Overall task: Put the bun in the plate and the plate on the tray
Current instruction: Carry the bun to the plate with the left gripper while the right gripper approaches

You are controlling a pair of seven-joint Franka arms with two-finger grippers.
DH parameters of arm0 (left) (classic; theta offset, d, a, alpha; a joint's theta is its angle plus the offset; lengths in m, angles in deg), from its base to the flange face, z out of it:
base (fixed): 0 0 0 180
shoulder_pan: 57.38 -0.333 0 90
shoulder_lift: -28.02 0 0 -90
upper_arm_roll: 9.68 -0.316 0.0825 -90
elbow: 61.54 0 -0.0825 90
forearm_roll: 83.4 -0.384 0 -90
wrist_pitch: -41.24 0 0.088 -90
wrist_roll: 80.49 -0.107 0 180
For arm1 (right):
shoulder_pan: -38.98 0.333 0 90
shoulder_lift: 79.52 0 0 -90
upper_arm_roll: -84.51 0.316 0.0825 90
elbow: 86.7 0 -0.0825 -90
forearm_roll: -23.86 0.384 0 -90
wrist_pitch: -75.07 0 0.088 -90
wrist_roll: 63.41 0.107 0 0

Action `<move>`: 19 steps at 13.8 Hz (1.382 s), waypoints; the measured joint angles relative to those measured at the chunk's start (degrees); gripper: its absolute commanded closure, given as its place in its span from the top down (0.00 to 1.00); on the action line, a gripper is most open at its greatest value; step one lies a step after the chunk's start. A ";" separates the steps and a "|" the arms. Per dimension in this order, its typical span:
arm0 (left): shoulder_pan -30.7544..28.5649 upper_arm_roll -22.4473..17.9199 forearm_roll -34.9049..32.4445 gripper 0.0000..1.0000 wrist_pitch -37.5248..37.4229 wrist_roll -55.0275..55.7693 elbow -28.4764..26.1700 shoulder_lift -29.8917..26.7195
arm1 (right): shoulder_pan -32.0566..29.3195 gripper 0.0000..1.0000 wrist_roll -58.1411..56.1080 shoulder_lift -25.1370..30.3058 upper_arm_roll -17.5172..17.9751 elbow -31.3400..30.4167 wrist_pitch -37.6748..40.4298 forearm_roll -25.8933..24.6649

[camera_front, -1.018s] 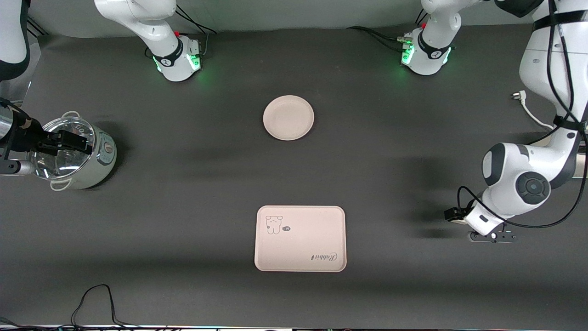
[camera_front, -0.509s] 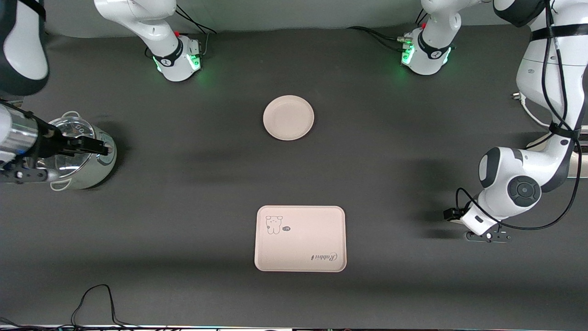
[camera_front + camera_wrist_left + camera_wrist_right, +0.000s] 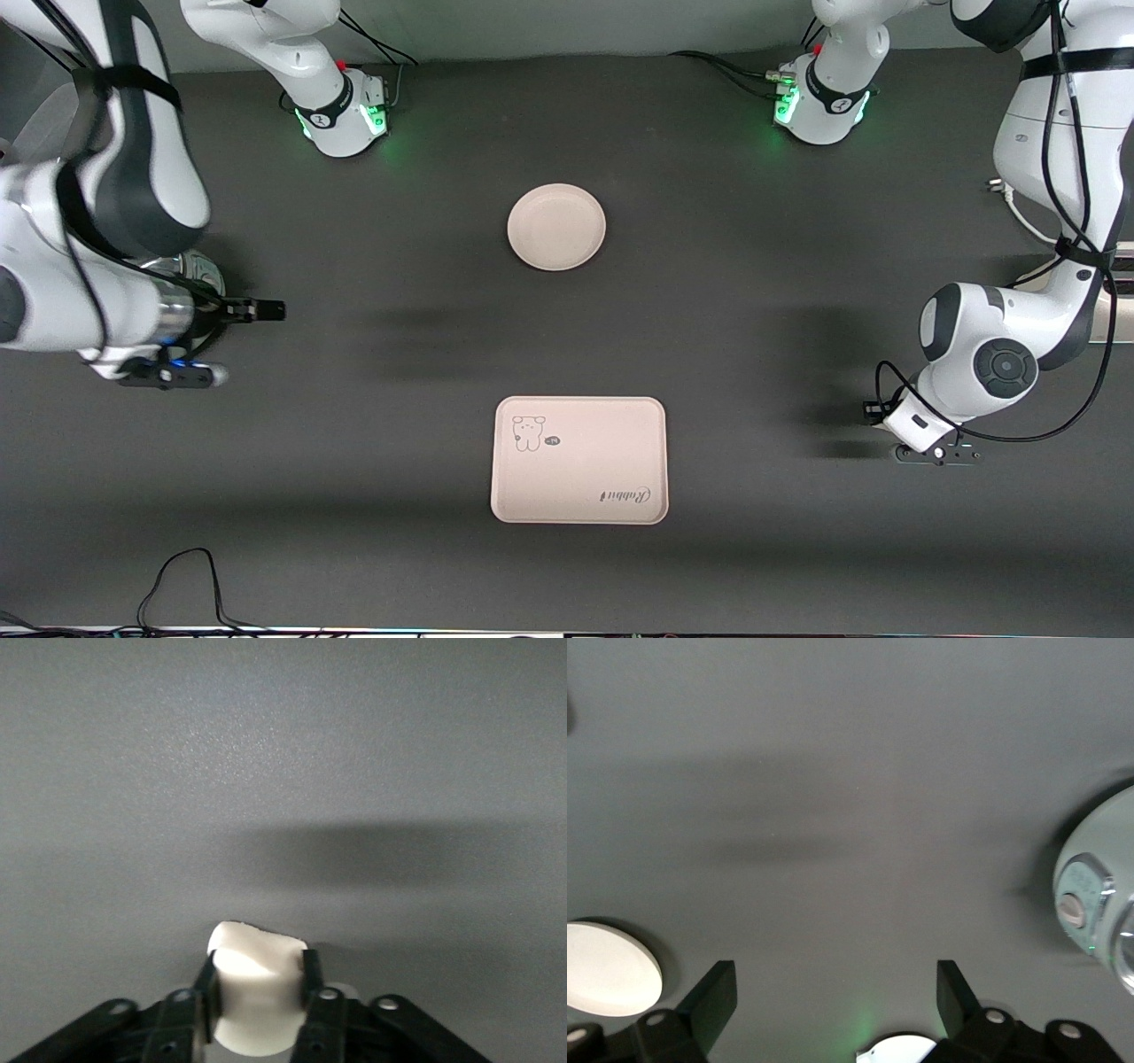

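The white bun (image 3: 257, 985) is pinched between my left gripper's (image 3: 259, 979) fingers, above bare dark table at the left arm's end. In the front view that gripper (image 3: 875, 413) sits low under its wrist, and the bun is not clear there. The round cream plate (image 3: 556, 227) lies empty mid-table, nearer the arm bases. It also shows in the right wrist view (image 3: 607, 967). The rectangular tray (image 3: 578, 460) with the bear drawing lies empty, nearer the front camera than the plate. My right gripper (image 3: 266, 310) is open and empty beside the pot, its jaws wide apart (image 3: 837, 992).
A white pot (image 3: 199, 270) stands at the right arm's end, mostly covered by the right arm; it also shows in the right wrist view (image 3: 1099, 904). A black cable (image 3: 186, 576) lies at the table's front edge. A white plug (image 3: 1001, 186) lies near the left arm.
My right arm has swung from over the pot toward the table's middle, its gripper now past the pot's side. My left gripper with the bun has shifted only slightly.
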 measured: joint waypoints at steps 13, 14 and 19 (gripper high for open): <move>2.44 27.44 17.33 0.30 -36.26 35.67 2.02 -23.71 | -1.30 1.00 5.28 -9.00 -0.92 7.66 0.16 17.35; 3.11 31.12 17.48 0.34 -35.80 40.87 1.51 -23.42 | -1.48 1.00 2.62 -9.04 -0.92 7.65 0.23 18.66; 18.42 34.92 16.13 0.34 -22.65 66.07 -2.19 -15.74 | -1.19 1.00 -4.14 -8.08 -0.79 6.70 2.48 24.49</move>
